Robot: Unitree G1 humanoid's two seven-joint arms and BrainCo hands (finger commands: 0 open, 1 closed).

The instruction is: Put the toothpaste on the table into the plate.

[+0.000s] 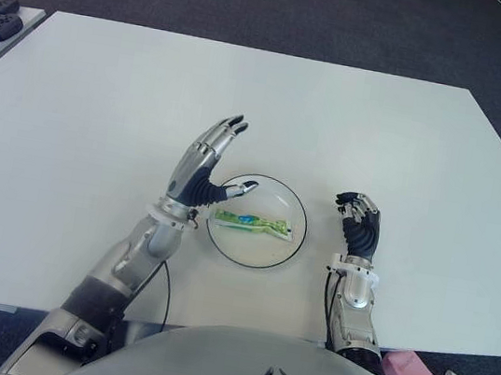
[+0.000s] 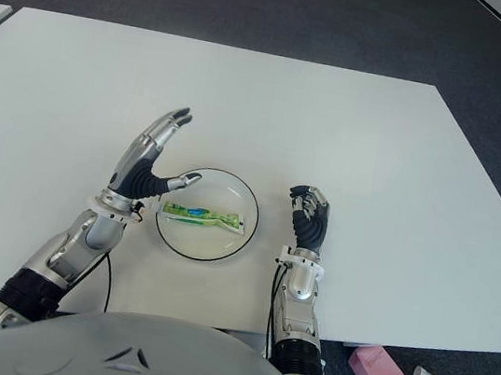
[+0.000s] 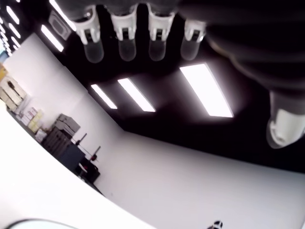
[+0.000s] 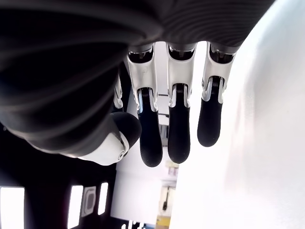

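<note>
Left hand (image 1: 209,164) raised beside the single plate (image 1: 223,242), fingers spread and empty; right hand (image 1: 358,224) curled, holding nothing; one toothpaste (image 1: 255,222) in the plate on the counter (image 1: 381,132).

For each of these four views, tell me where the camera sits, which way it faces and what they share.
Left eye: on the head, looking down at the table; left hand open beside the plate holding the toothpaste, right hand curled right of it.
Right eye: same scene, set slightly to the side.
Left wrist: faces up past straight fingers toward ceiling lights.
Right wrist: along curled fingers.
Both eyes share everything.
</note>
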